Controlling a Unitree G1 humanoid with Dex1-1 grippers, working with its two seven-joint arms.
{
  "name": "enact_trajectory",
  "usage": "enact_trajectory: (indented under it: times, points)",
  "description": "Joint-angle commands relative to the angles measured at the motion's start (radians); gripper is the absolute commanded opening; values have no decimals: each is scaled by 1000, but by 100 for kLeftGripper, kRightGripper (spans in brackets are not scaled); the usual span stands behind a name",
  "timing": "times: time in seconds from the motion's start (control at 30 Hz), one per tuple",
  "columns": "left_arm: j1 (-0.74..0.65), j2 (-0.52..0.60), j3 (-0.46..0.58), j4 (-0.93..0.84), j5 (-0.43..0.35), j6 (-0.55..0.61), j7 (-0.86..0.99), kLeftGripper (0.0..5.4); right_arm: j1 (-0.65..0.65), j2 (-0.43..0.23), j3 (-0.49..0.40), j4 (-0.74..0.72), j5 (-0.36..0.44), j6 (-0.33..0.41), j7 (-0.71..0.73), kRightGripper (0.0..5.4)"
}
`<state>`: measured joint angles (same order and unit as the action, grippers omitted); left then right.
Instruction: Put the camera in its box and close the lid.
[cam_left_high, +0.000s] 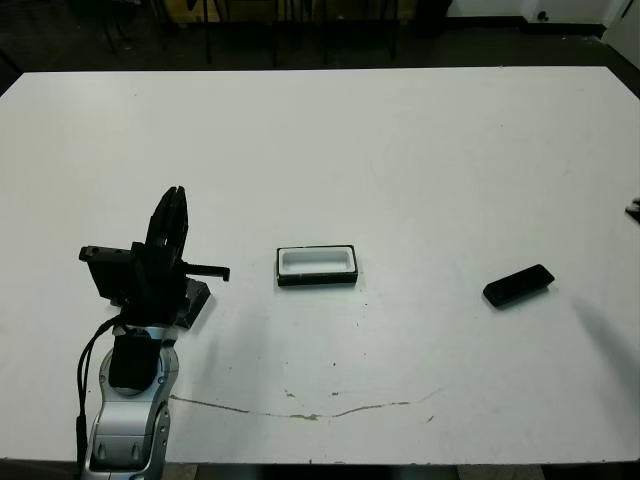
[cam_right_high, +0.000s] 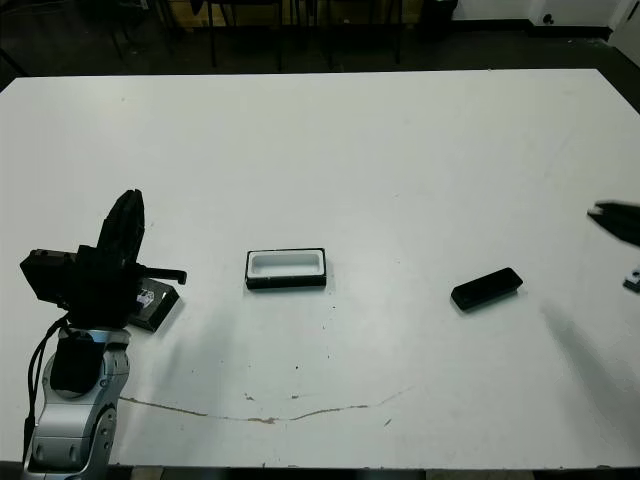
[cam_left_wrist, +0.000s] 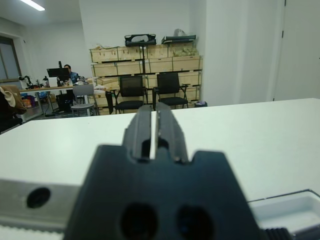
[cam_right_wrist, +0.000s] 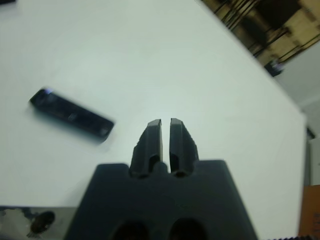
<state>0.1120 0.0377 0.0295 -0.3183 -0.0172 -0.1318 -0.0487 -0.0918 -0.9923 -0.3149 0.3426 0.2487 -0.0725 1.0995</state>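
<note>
On my white bench (cam_left_high: 400, 150) the left pincer (cam_left_high: 176, 200) hangs narrow above the lid (cam_right_high: 155, 305), the open box (cam_left_high: 317, 265) sits mid-bench, the camera (cam_left_high: 518, 286) lies well right, and my right pincer (cam_right_wrist: 165, 129) is narrow, empty.

- You have one slim black bar-shaped camera (cam_left_high: 518, 286).
- One shallow black tray box with white lining (cam_left_high: 317, 266).
- One flat black lid (cam_right_high: 152, 306), partly hidden behind the left arm.
- Two black two-fingered grippers: left (cam_left_high: 174, 203), right (cam_right_wrist: 165, 125).
</note>
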Motion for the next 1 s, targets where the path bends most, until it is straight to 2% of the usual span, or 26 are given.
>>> enact_trajectory:
  times: [0.03,0.17,0.43,0.73,1.0]
  points:
    - [12,7,9,8,-5,10,-1,1,46,-10,35,28,-25,9,29,0]
    - [15,12,10,7,5,7,0,1,72,-14,60,37,-37,48,42,0]
    - [18,11,10,13,0,5,-5,1,66,3,117,127,-44,17,114,0]
    - [22,6,5,6,2,9,-1,1,77,63,157,149,-10,62,160,0]
    - [20,8,3,12,7,6,-2,1,63,125,184,152,-14,33,119,0]
